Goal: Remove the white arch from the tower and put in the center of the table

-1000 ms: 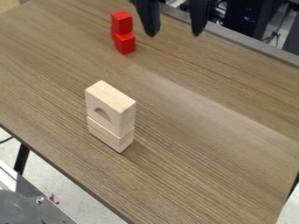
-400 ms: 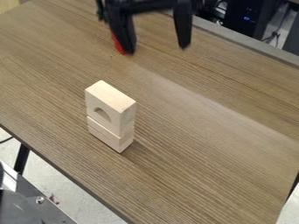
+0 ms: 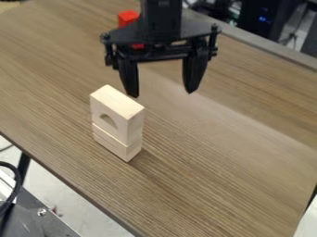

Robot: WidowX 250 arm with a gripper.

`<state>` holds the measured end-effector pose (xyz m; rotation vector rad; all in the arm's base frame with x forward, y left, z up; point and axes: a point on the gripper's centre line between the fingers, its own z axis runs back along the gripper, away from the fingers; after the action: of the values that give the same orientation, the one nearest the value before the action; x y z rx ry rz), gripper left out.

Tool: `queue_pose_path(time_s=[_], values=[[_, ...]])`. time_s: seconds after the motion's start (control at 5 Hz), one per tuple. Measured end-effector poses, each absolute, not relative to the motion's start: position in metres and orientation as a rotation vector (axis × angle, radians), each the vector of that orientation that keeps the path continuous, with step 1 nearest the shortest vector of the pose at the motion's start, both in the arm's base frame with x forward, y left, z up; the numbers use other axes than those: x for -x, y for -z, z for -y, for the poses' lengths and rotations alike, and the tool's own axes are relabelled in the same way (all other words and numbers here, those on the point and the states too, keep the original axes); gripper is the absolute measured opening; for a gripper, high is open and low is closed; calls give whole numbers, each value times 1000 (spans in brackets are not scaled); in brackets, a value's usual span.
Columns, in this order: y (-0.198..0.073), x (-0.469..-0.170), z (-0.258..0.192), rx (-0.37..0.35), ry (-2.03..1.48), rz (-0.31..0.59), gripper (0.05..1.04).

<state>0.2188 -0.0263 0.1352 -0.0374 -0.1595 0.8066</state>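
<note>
The white arch [image 3: 116, 113] sits upright as the upper piece of the tower [image 3: 134, 134], directly on the lower block [image 3: 112, 142]. The likely trouble is toppling: the stack is narrow, so a fingertip coming down off-line could knock the arch over, and a grip set too low could pinch both pieces and lift them together. The arch is pale, bare wood, box-shaped, with a rounded opening low in its broad face. Above and right of the tower in view hangs the gripper [image 3: 162, 94], fingers apart and holding nothing. Beyond the tower, partly behind the gripper, stand red blocks [image 3: 128, 18] on the table [image 3: 223, 166].
</note>
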Motion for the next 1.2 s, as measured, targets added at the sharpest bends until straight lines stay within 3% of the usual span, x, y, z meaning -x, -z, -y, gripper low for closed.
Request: queue_pose_path(time_s=[0.2, 0.4, 0.8, 1.2], values=[[-117, -222, 13, 36, -895, 141, 999], [-115, -227, 0, 77, -1000, 166, 999], [-119, -223, -15, 120, -1174, 289, 999], [-108, -218, -20, 15, -1215, 235, 999]])
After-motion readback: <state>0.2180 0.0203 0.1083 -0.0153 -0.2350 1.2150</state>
